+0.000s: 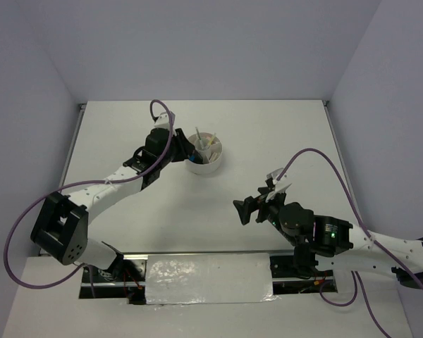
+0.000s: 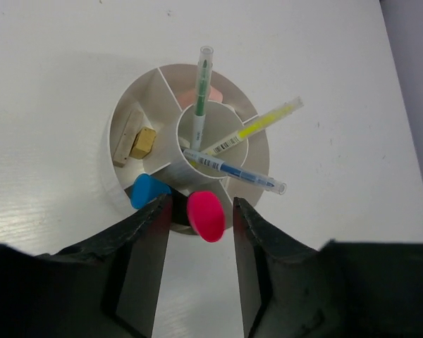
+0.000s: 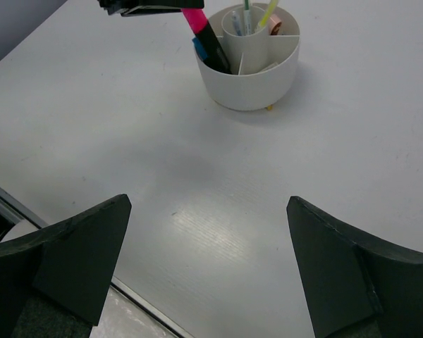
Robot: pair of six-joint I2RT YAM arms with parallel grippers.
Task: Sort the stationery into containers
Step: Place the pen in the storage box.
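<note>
Left wrist view has the pink highlighter (image 2: 206,215) poking up right between the tips of the left gripper (image 2: 201,205). There's a thin sliver of gap on both sides of its cap, so the jaws are part open around it and not pinching it.

It's a pink cap on a black body, standing in the 6 o'clock compartment of the round white cup (image 2: 149,98). The blue highlighter (image 2: 146,191) is next door at about 7 o'clock, its cap just beside the finger on that side, so it's tight there.

The centre tube holds a green pen (image 2: 201,91) leaning to 12, a yellow stick (image 2: 264,123) leaning to 2 and a thin blue pen (image 2: 233,171) leaning to 4. At 9 o'clock a white eraser (image 2: 125,137) and a tan one (image 2: 144,141) lie side by side. Something pinkish (image 2: 213,93) sits at 12, mostly hidden behind the green pen.

In the top view the cup stands on the white table (image 1: 282,134) toward 12. The right gripper (image 3: 209,203) is well apart at the cup's 4 o'clock, jaws spread wide and holding nothing.
</note>
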